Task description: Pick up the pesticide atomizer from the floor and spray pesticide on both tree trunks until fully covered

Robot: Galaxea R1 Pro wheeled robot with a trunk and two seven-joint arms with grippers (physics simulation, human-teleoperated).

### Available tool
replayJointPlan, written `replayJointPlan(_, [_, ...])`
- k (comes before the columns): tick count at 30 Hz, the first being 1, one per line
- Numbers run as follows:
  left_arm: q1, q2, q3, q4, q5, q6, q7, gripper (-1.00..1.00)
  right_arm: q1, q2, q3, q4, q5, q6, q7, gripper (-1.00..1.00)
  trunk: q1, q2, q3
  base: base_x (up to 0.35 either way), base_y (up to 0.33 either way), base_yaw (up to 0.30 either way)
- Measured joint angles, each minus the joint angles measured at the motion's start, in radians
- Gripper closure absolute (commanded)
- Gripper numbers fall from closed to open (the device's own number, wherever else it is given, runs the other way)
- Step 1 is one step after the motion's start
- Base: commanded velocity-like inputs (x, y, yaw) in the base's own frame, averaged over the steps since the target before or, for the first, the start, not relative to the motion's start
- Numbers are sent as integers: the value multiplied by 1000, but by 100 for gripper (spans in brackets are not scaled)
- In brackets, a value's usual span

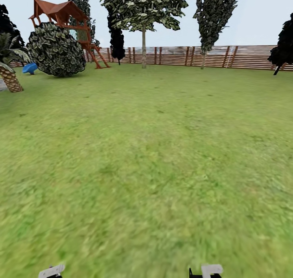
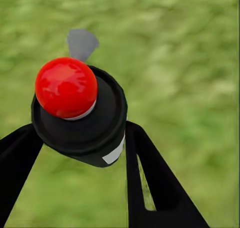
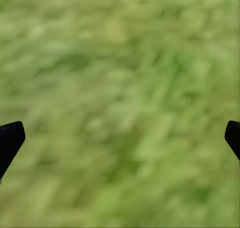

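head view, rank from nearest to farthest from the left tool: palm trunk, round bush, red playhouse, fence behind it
1. Palm trunk, far left, closest to the left tool at the bottom edge.
2. Round bush, just right of the palm, further back.
3. Red playhouse, behind the bush.
4. Fence, along the lawn's far edge.

Green blotchy lawn [image 1: 154, 155], brown slatted fence [image 1: 244, 57], red-brown play tower [image 1: 65, 15], blue item [image 1: 29, 68] beside a dark mottled green-white bush [image 1: 57, 49]. Pesticide atomizer [image 2: 82, 120] is black with a glossy red tip and white band. Left gripper [image 2: 82, 138] fingers black; right gripper [image 3: 120, 138] fingertips black over blurred green.
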Motion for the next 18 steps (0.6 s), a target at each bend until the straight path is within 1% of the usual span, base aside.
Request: replayJointPlan(18, [0,-3,-2,-1,0,0,-1,100,0,0,0,0,0,0,0,-100,0,0,0,339,0,0])
